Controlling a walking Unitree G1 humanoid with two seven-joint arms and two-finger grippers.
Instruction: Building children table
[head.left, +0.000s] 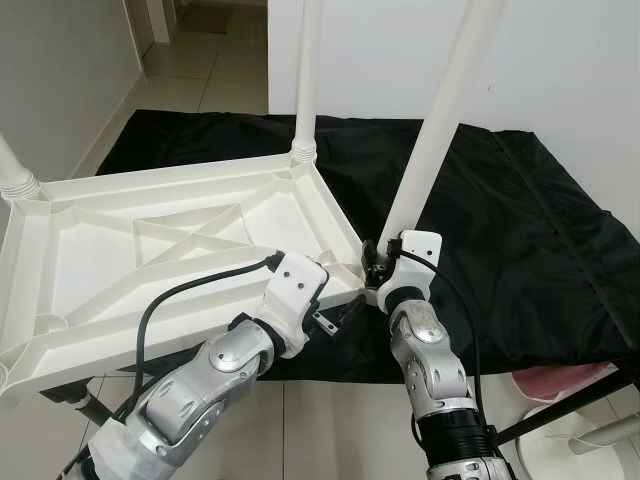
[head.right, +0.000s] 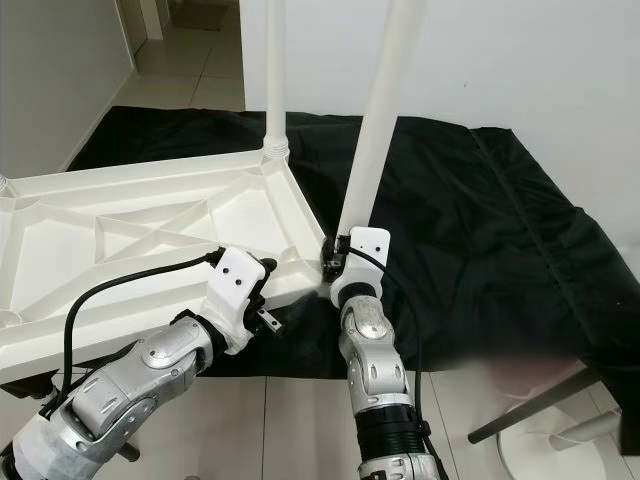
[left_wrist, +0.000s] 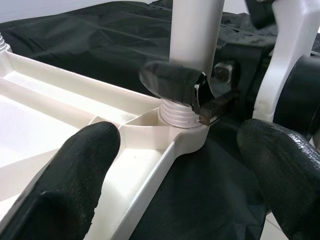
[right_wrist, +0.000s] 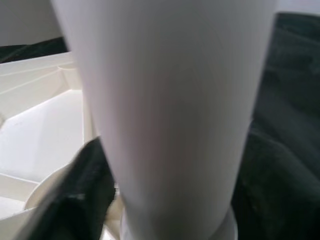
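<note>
A white plastic children's table top (head.left: 120, 250) lies upside down, its ribbed underside showing. White legs stand up from three corners: one far (head.left: 305, 80), one at the near right corner (head.left: 440, 110), one at the left (head.left: 15, 175). My right gripper (head.left: 375, 262) is shut on the base of the near right leg (right_wrist: 170, 110), just above its threaded socket (left_wrist: 175, 115). One black right finger (right_wrist: 90, 185) presses the leg's side. My left gripper (head.left: 335, 320) is open just below that corner. Its two black fingers (left_wrist: 75, 185) stand wide apart on either side of the table's rim.
A black cloth (head.left: 520, 230) covers a raised work surface under and to the right of the table. A white wall (head.left: 560, 60) stands behind, and a tiled hallway (head.left: 210, 60) opens at the back left. A pink item (head.left: 560, 380), a black bar (head.left: 570, 400) and a white object (head.left: 590, 440) lie near right.
</note>
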